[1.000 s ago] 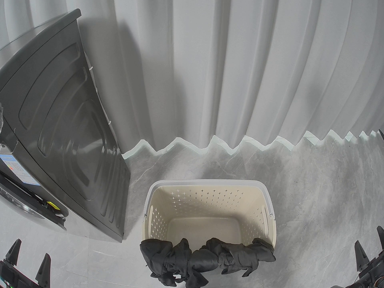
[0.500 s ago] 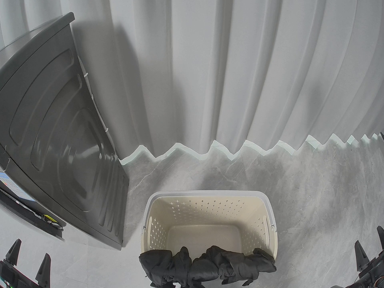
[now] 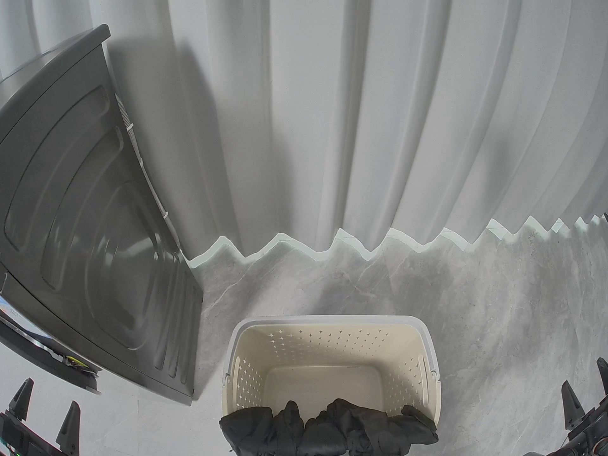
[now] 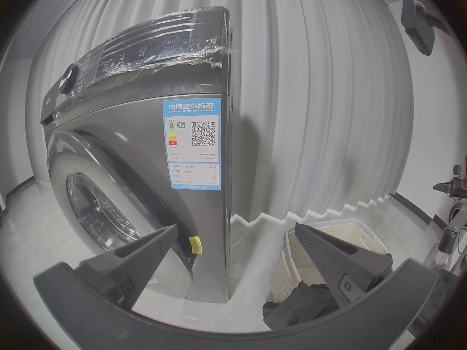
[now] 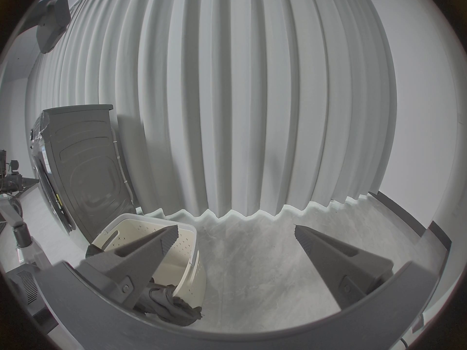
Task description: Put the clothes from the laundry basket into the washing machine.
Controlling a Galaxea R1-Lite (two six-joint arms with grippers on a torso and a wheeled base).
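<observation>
1. Grey floor (image 3: pixel 506 299) and white curtain (image 3: pixel 354 96) back the head view. One laundry basket (image 3: pixel 329 318) stands near one washing machine (image 3: pixel 95 223). One dark clothes bundle (image 3: pixel 329 427) drapes over the basket's near rim; garment count indeterminate.
2. Left wrist view: left gripper (image 4: pixel 236 229) fingers apart, empty. The machine's door (image 4: pixel 97 205) stands ajar.
3. Right wrist view: right gripper (image 5: pixel 236 228) fingers apart, empty.
4. Judgement: fabric soft, light, limp. Pinch a raised fold mid-bundle; expect trailing ends.

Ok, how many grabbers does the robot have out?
2. The left end effector is low beside the washer. The right end effector is low, off to the right of the basket. Both are open and empty. None seems hidden.
</observation>
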